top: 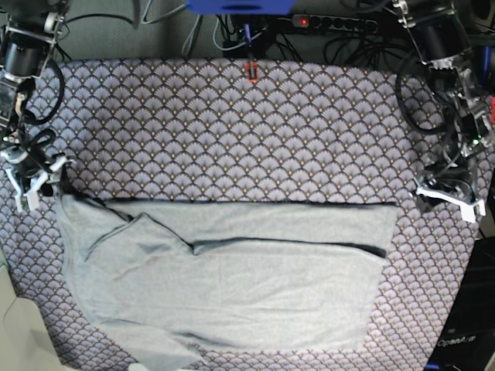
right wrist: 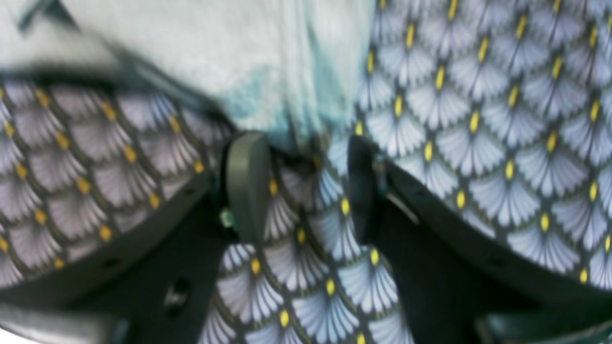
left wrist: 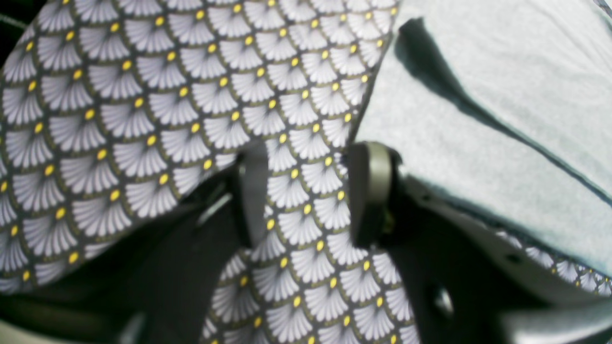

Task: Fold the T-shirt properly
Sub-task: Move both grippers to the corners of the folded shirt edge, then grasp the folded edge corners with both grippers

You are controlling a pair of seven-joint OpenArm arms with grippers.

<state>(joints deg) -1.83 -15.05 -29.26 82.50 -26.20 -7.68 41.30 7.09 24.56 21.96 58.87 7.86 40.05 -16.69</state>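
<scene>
- Left wrist view: the left gripper stands with its two fingers apart and nothing between them; only the fan-scale tablecloth shows through the gap
- Left wrist view: the T-shirt, a plain light grey knit, lies to the right of the gripper; its straight edge runs down to just beside the right-hand finger, and contact cannot be confirmed
- Left wrist view: a dark fold line crosses the T-shirt diagonally from upper left to lower right
- Right wrist view: the right gripper also stands open, its fingers spread with patterned tablecloth visible in the gap
- Right wrist view: a corner of the T-shirt hangs down to the fingertips at the top of the gap; the picture is blurred, so whether the cloth touches the fingers cannot be told; it is not clamped
- Base view: the T-shirt lies flat on the near half of the tablecloth, its upper portion folded over so that a straight horizontal edge runs across the top
- Base view: a sleeve lies folded inward on the left part of the garment, and a second crease runs across the middle
- Base view: the right gripper sits at the garment's upper left corner, just beside the cloth
- Base view: the left gripper sits just beyond the upper right corner, a little apart from the cloth
- Base view: cables and a power strip lie beyond the far table edge
</scene>
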